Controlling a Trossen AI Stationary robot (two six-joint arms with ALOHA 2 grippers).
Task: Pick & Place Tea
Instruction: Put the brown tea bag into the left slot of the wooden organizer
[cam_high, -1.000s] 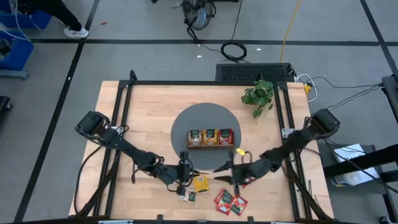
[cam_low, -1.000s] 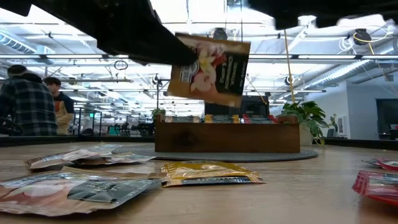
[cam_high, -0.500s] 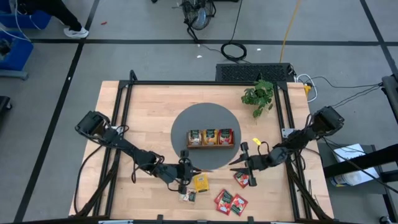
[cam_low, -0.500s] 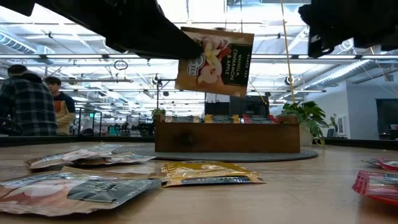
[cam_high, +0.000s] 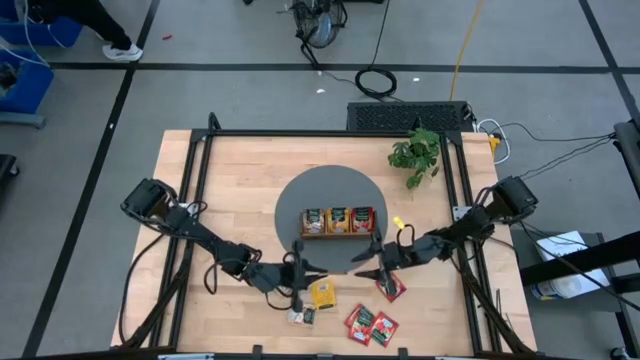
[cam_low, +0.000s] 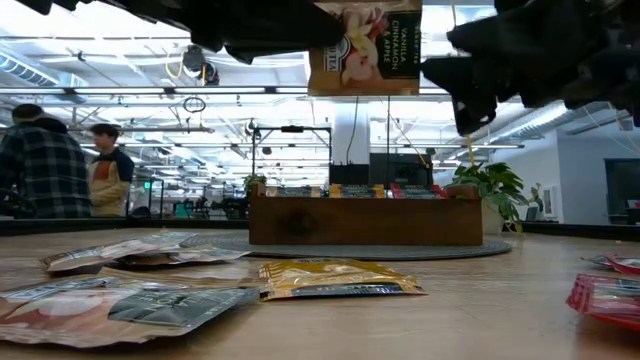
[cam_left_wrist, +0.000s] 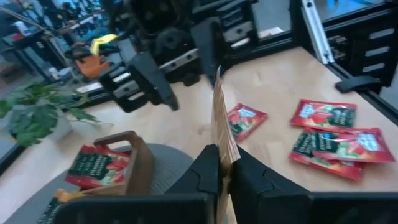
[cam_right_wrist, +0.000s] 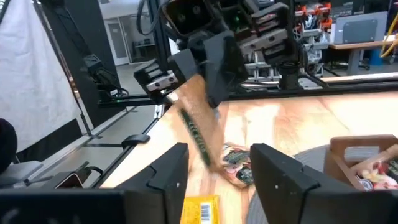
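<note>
1. Left gripper (cam_high: 300, 272) hangs above the desk near its front edge, just in front of the round grey mat (cam_high: 300, 195); its fingers are pinched shut on a pale tan tea sachet (cam_low: 363, 47), held upright in the air
2. Below it, near the front edge, lie another pale tan sachet (cam_high: 302, 316) and an orange-yellow sachet (cam_high: 323, 293)
3. A wooden tray (cam_high: 339, 222) sits on the mat at the desk's centre, with tea sachets standing in its three compartments
4. Right gripper (cam_high: 372, 262) hovers just right of the left one, fingers spread apart and empty; it may be over a red sachet (cam_high: 390, 286), though the overhead angle leaves this unclear
5. Three more red sachets (cam_high: 371, 324) lie by the front edge
6. A small potted plant (cam_high: 416, 153) stands toward the back right corner
</note>
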